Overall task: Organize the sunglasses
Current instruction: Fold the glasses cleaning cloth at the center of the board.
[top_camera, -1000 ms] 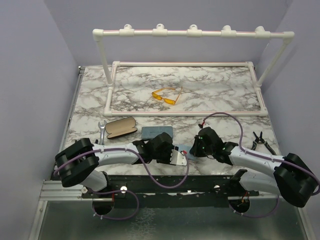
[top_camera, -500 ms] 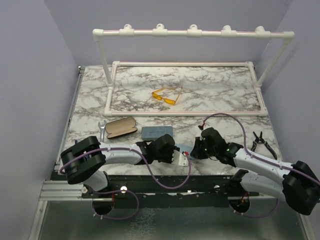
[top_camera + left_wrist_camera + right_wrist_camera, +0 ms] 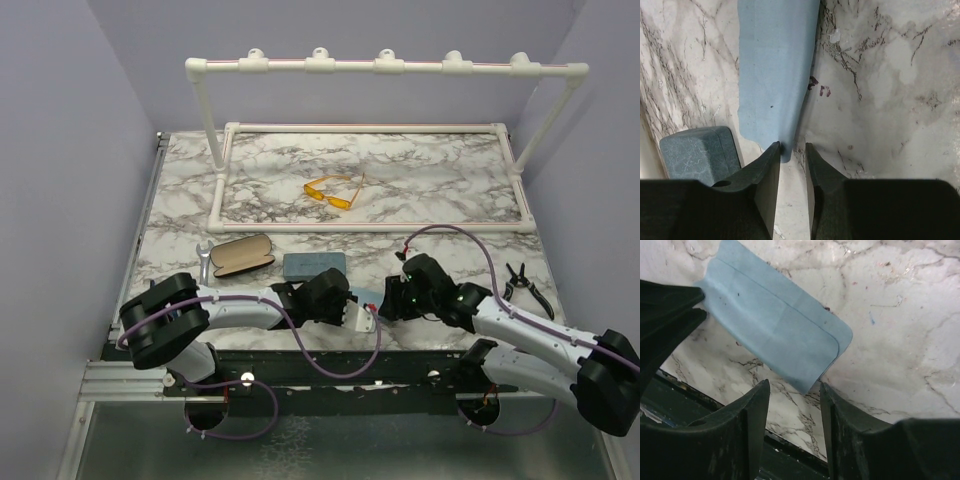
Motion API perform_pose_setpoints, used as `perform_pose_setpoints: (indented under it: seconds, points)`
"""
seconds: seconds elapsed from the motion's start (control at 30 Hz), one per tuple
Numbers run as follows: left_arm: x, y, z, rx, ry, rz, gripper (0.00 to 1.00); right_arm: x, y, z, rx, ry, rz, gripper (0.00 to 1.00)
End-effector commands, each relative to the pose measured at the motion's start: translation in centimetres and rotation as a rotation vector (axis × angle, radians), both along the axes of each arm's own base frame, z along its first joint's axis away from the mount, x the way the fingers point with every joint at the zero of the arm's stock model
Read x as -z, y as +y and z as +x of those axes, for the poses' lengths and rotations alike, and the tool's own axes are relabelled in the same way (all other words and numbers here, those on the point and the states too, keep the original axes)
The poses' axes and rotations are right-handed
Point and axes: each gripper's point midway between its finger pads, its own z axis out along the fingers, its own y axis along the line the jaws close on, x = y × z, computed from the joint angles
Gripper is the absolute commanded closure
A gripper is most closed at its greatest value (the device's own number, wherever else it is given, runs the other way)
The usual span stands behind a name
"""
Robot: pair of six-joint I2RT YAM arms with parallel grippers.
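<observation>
The table (image 3: 440, 180) has a smooth marble-patterned top with a slight sheen. The blue cloth (image 3: 772, 322) looks soft and matt. The sunglasses (image 3: 330, 195) are translucent orange plastic; the pipe frame (image 3: 380, 65) is white plastic.

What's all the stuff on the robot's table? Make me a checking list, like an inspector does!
Surface: marble table, nothing spilled seen.
Job's things: yellow-orange sunglasses lying within the base of the white pipe frame; no other pair made out.
Clutter: blue cloth, grey-blue case, open black case, wrench, small dark item too small to tell.
Grippers: left gripper jaws nearly together at the cloth's end, grip unclear; right gripper jaws apart, holding nothing.
Cables: purple cables looping along both arms.
Surroundings: white pipe frame at the far end, lilac walls.
</observation>
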Motion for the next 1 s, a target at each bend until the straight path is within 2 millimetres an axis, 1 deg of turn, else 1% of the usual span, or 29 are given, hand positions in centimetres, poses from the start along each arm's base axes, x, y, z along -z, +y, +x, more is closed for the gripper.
perform_pose_setpoints:
  seconds: [0.0,0.03,0.07,0.1,0.13,0.23,0.3,0.43,0.5,0.53,0.57,0.7,0.8,0.97]
  points:
    - [-0.7,0.9,-0.8,0.062,0.029,0.004,0.7,0.1,0.3,-0.5,-0.019,-0.026,-0.011,0.5]
    - [-0.9,0.9,-1.0,0.081,0.049,-0.011,0.68,-0.3,0.2,-0.1,-0.009,-0.053,-0.015,0.48]
    - [-1.2,0.9,-1.0,0.093,0.07,-0.032,0.65,-0.6,0.0,0.2,0.002,-0.075,-0.021,0.42]
    - [-1.4,0.8,-1.0,0.105,0.096,-0.055,0.61,-0.7,-0.4,0.5,0.029,-0.085,-0.031,0.28]
    - [-1.7,0.7,-1.0,0.118,0.121,-0.08,0.58,-0.4,-0.7,0.5,0.05,-0.073,-0.049,0.25]
    - [-1.9,0.1,-0.9,0.13,0.148,-0.129,0.54,1.1,-1.1,-0.3,0.072,0.002,-0.091,0.24]
    - [-1.7,-0.2,-0.9,0.146,0.141,-0.144,0.53,1.6,-1.2,-0.6,0.089,0.02,-0.103,0.27]
    - [-0.7,-0.2,-0.3,0.128,0.123,-0.134,0.52,1.3,-0.4,-0.4,0.092,0.0,-0.069,0.42]
    - [-0.3,0.1,0.0,0.109,0.113,-0.119,0.53,1.6,-0.5,-0.6,0.098,0.011,-0.075,0.5]
    - [-0.1,0.2,0.1,0.105,0.109,-0.11,0.54,1.8,-0.5,-0.7,0.099,0.019,-0.081,0.52]
    - [0.1,0.4,0.2,0.101,0.104,-0.102,0.57,2.0,-0.6,-0.8,0.097,0.026,-0.085,0.53]
    - [0.4,0.6,0.7,0.084,0.082,-0.088,0.62,2.4,-0.3,-1.0,0.088,0.044,-0.082,0.53]
    - [0.6,0.7,0.9,0.085,0.071,-0.079,0.65,2.2,-0.3,-0.9,0.092,0.038,-0.076,0.52]
    - [0.7,0.6,1.0,0.083,0.067,-0.072,0.76,1.5,-0.6,-0.9,0.1,0.018,-0.064,0.5]
